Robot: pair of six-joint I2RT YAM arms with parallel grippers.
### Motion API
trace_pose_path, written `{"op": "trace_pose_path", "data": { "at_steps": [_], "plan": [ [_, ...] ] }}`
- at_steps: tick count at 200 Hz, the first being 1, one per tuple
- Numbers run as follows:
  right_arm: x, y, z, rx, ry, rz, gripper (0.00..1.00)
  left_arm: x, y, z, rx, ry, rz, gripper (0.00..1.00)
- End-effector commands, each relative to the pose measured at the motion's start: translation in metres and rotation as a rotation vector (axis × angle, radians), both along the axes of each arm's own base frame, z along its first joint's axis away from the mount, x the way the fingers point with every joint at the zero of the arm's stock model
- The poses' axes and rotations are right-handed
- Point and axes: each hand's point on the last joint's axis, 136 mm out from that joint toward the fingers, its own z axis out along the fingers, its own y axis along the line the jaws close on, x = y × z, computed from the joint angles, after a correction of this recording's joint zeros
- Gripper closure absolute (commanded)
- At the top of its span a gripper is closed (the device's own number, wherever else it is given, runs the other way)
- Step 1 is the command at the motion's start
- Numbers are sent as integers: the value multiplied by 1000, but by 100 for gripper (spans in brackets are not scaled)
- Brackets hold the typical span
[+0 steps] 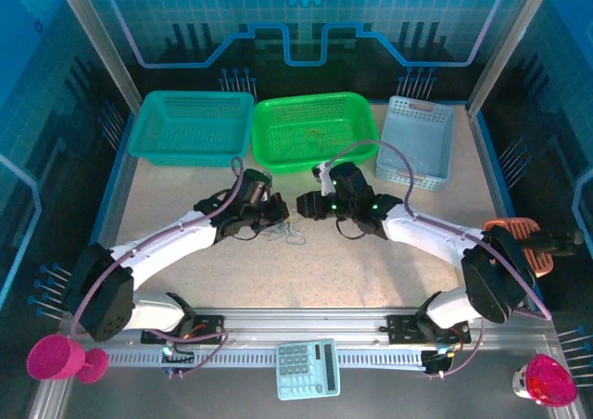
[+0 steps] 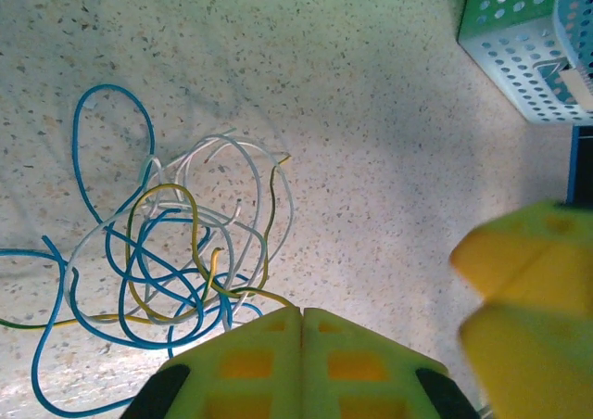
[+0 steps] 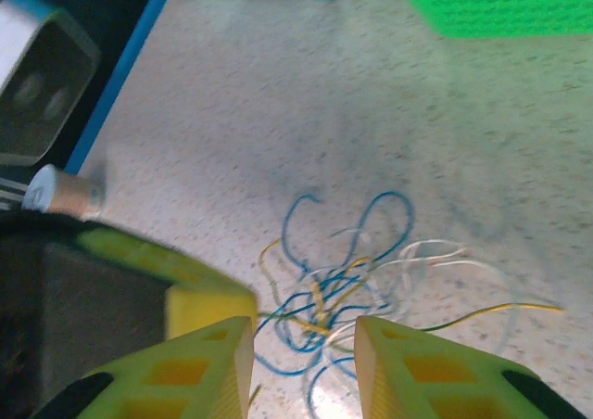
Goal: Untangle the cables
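A tangle of thin blue, white and yellow cables (image 1: 292, 231) lies on the speckled table between my two grippers. In the left wrist view the cables (image 2: 176, 261) spread out to the left, and a yellow strand runs right up to the seam of my left gripper (image 2: 301, 312), which is shut on it. My left gripper (image 1: 278, 215) sits just left of the tangle. My right gripper (image 3: 301, 331) hovers open over the cables (image 3: 347, 289), the knot showing between its fingers. From above, my right gripper (image 1: 304, 204) faces the left one closely. The right gripper's yellow fingers (image 2: 528, 289) appear at the left wrist view's right edge.
Three baskets stand in a row at the back: teal (image 1: 193, 127), green (image 1: 315, 130) and light blue (image 1: 419, 139). A calculator (image 1: 309, 368) lies at the near edge. An orange object (image 1: 523, 238) sits far right. Pink objects (image 1: 60, 359) stand at the near corners.
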Motion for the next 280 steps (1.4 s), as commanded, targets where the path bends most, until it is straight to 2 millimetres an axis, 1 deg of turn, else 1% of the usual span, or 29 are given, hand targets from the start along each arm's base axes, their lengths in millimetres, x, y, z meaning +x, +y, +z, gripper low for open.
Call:
{"op": "trace_pose_path", "data": {
  "at_steps": [1, 20, 25, 29, 45, 79, 119, 165, 193, 201, 205, 219, 225, 228, 238, 243, 262, 280],
  "plan": [
    [-20, 15, 3, 55, -73, 109, 65, -1, -1, 8, -82, 11, 46, 100],
    [-28, 19, -4, 80, -99, 130, 64, 0, 0, 8, -101, 20, 71, 100],
    [-31, 19, -9, 73, -90, 136, 64, 0, 1, 8, -103, 20, 75, 100],
    [-30, 21, -6, 89, -111, 139, 64, 0, 1, 8, -105, 20, 78, 100],
    [-34, 24, -12, 98, -116, 152, 65, 0, 1, 10, -112, 18, 82, 100],
    [-39, 35, -16, 118, -121, 182, 65, 0, 3, 12, -122, 22, 89, 100],
    [-39, 44, -22, 110, -110, 194, 64, 0, 3, 11, -137, 27, 94, 100],
    [-37, 44, -28, 100, -103, 184, 61, 0, 4, 12, -143, 27, 96, 100],
    [-37, 45, -31, 97, -97, 180, 63, 0, 4, 13, -148, 26, 96, 100],
    [-36, 45, -30, 98, -96, 179, 65, 0, 3, 13, -148, 24, 95, 100],
    [-36, 46, -30, 99, -96, 179, 69, 0, 3, 13, -150, 22, 96, 100],
    [-36, 47, -28, 106, -94, 182, 93, 1, 3, 14, -151, 21, 93, 100],
    [-36, 47, -26, 108, -95, 182, 100, 1, 3, 13, -149, 19, 91, 100],
    [-35, 47, -24, 111, -98, 181, 100, 0, 3, 13, -148, 19, 88, 100],
    [-36, 46, -21, 112, -98, 183, 100, 0, 4, 13, -143, 12, 82, 92],
    [-35, 46, -18, 114, -100, 183, 100, 0, 5, 13, -141, 8, 83, 86],
    [-35, 43, -5, 115, -110, 185, 100, 1, 12, 14, -120, -30, 80, 53],
    [-34, 39, 8, 109, -123, 191, 100, 0, 26, 16, -84, -71, 97, 29]
  ]
}}
